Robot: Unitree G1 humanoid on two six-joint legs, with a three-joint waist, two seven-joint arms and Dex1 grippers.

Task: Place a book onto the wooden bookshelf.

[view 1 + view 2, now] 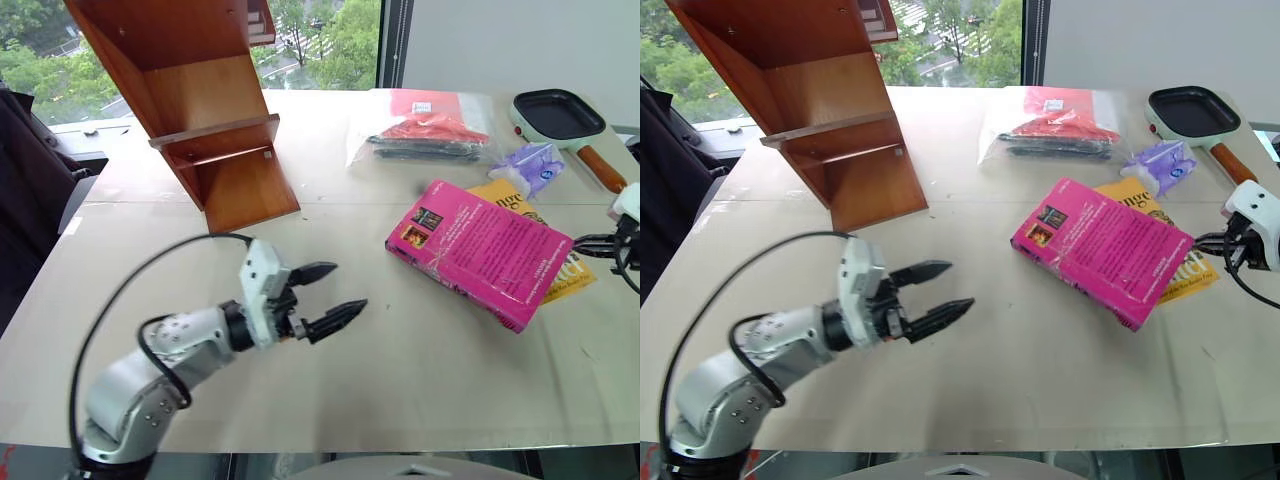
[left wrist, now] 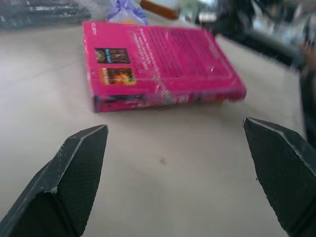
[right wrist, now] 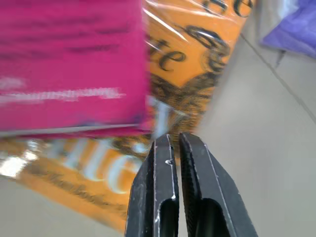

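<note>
1. A pale tabletop (image 1: 420, 380) holds a thick bright pink book (image 1: 478, 250), lying flat on the robot's right side, its cover facing up with two small pictures and lines of print too small to read.
2. The pink book rests partly on top of a yellow book (image 1: 565, 268); large dark letters on its cover include "nge", the rest being covered.
3. The reddish-brown wooden bookshelf (image 1: 190, 100) stands at the far left of the table, well apart from both books.
4. The left gripper (image 1: 328, 292) hovers over bare table, fingers spread wide with nothing between them, pointing towards the pink book.
5. The right gripper (image 3: 174, 148) sits at the yellow book's edge, fingers nearly together, clamping nothing.
</note>
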